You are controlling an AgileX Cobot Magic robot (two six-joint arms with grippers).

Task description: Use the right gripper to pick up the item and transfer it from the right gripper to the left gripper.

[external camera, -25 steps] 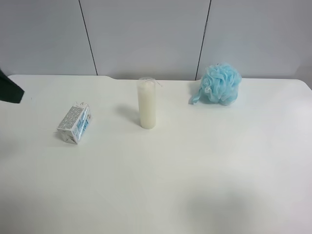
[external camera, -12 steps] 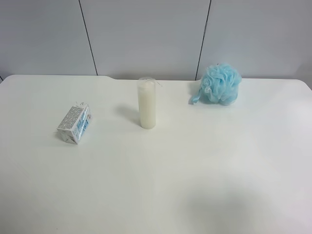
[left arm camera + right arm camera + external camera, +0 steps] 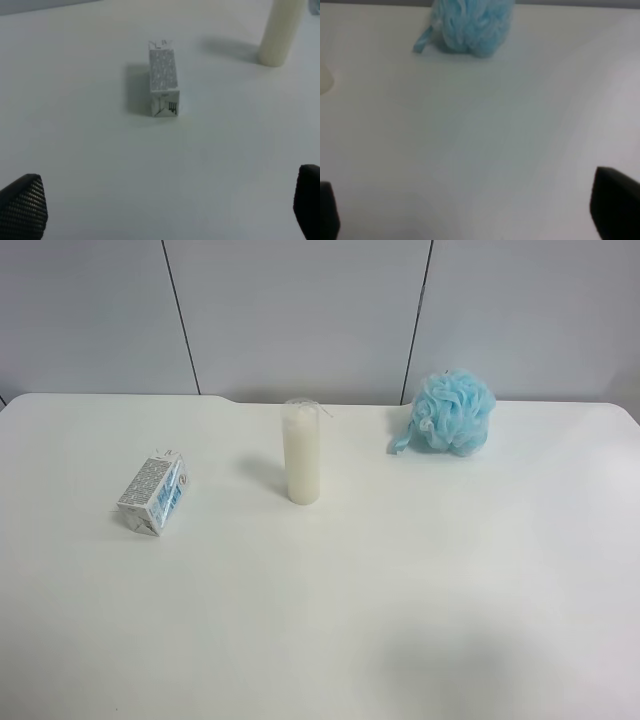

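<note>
A: What's on the table, going from the high view's left across to its right?

B: First the item, a small white carton with blue panels and fine print, lying on its side toward the left edge. Then a tall cream candle standing upright near the middle, well apart from the carton. Farthest right, near the back edge, a fluffy light-blue bath sponge.

A: Are any arms in that high view?

B: None; only the table and the grey wall panels behind it.

A: And the left gripper?

B: Its wrist camera shows two black fingers at the frame's corners, spread wide with nothing between them. The carton lies on the table ahead of them, untouched, one narrow end facing the camera, and the base of the candle stands beyond it.

A: The right gripper?

B: Also spread wide, its dark fingers at the two lower corners, holding nothing. The sponge sits on the table well ahead of it, and a sliver of the candle shows at the edge of the frame. The carton does not appear in that view.
</note>
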